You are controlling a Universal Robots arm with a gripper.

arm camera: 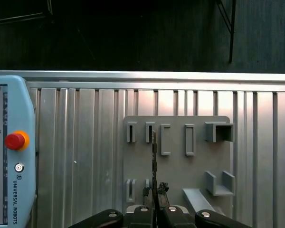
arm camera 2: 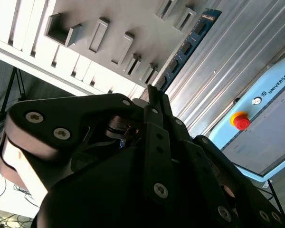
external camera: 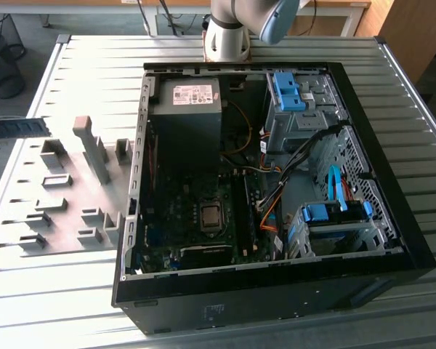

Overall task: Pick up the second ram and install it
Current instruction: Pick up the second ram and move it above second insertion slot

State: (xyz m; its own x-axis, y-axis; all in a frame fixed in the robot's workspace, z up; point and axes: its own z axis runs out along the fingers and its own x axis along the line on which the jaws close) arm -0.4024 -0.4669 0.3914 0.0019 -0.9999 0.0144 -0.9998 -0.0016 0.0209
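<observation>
The second ram (arm camera: 154,159) is a slim blue board with black chips. In the first wrist view I see it edge-on as a thin dark line. My gripper (arm camera: 155,190) is shut on it, one finger on each face. In the second wrist view the second ram (arm camera 2: 187,45) sticks out past the fingertips (arm camera 2: 153,92), over the grey holder plate (arm camera 2: 118,19). In the exterior view the second ram (external camera: 25,129) is at the far left, off to the left of the open computer case (external camera: 276,305).
The grey holder plate (external camera: 65,189) with raised slots lies left of the case. Inside the case are the motherboard (external camera: 196,211), the power supply (external camera: 185,120) and light-blue drive brackets (external camera: 287,91). A teach pendant with a red stop button (arm camera: 15,141) lies on the ribbed table.
</observation>
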